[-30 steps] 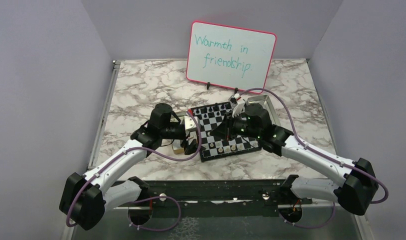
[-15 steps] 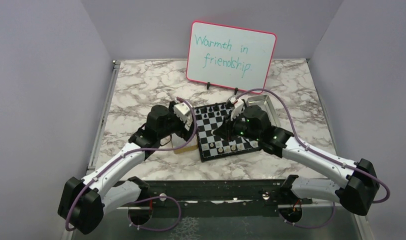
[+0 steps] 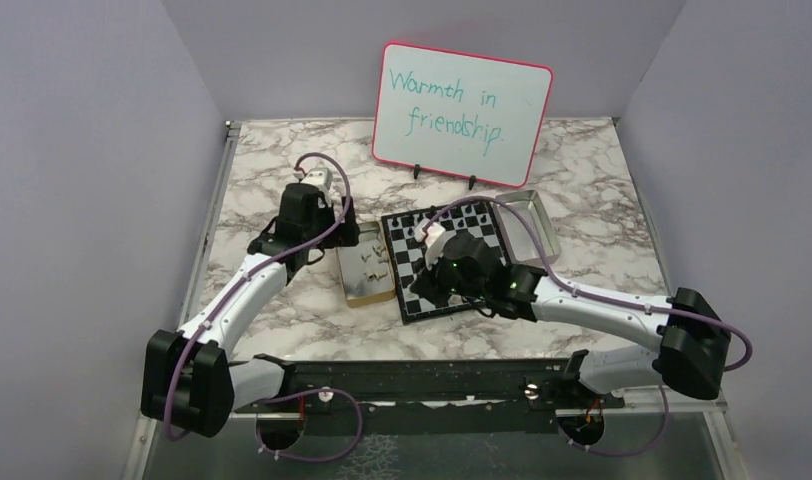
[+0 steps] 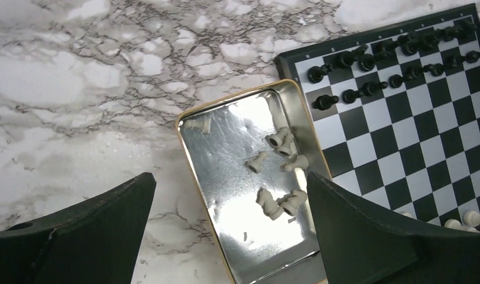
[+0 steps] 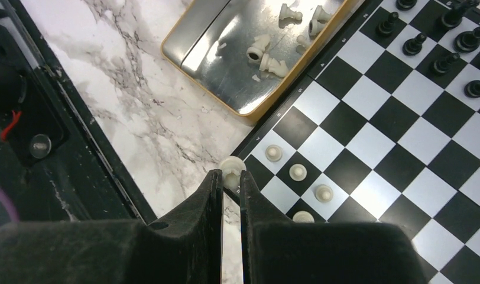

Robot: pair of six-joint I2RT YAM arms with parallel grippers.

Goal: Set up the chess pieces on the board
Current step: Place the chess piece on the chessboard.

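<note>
The board (image 3: 485, 226) lies mid-table; black chess pieces (image 4: 367, 59) fill its far rows. Cream pawns (image 5: 297, 172) stand in a row near its front-left corner. My right gripper (image 5: 229, 176) is shut on a cream piece (image 5: 232, 165) right at that corner, over the board's black border; the top view puts this gripper (image 3: 416, 296) low over the corner. Spread wide and holding nothing, my left gripper (image 4: 230, 177) hangs above a shiny tin (image 4: 226, 154) with several loose cream pieces (image 4: 273, 204). From the top view it (image 3: 342, 235) sits left of the board.
The gold-rimmed tin (image 3: 365, 278) touches the board's left edge. A silver metal tray (image 3: 538, 226) lies at the board's far right. A whiteboard sign (image 3: 462, 100) stands at the back. Grey walls close in left and right, with marble table to the left.
My left arm has come down a little and swung back towards the far left. My right arm has come down over the board's front-left corner.
</note>
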